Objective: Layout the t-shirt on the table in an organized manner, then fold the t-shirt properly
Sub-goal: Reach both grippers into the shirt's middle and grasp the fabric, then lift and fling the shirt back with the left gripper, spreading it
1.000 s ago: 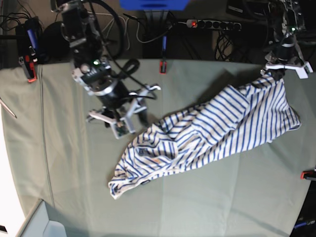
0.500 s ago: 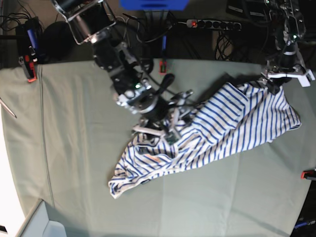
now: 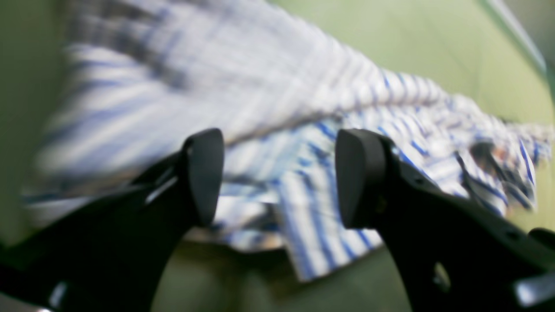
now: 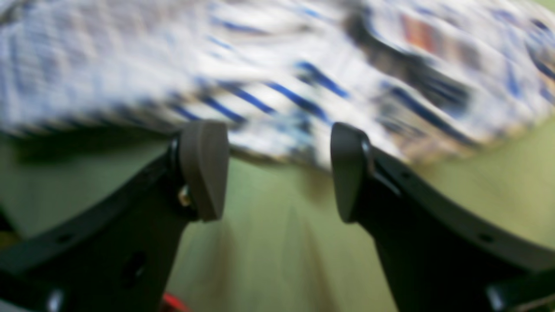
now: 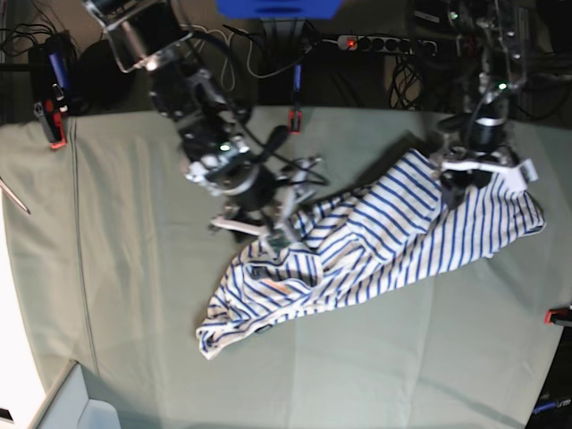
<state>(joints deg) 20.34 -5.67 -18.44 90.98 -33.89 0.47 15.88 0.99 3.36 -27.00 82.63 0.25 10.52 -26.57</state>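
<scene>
Your left gripper [image 3: 279, 177] is partly open and holds nothing. Right past its fingers [image 3: 360, 173] lies the t-shirt [image 3: 303, 130], bunched and blurry. Your right gripper [image 4: 277, 169] is partly open too, with nothing in it. The striped cloth sits just beyond its tips, and bare table [image 4: 282, 260] shows under them.

The wrist views show mostly cloth, fingers and table. The base view shows you the whole t-shirt [image 5: 375, 241]: a long crumpled heap stretching between both grippers on the table [image 5: 134, 295]. There your right gripper [image 5: 268, 228] hovers at the collar end and your left gripper [image 5: 474, 170] at the far end. Beyond them, a red clamp [image 5: 293, 121] grips the table's back edge, with a power strip [image 5: 384, 43] behind.
</scene>
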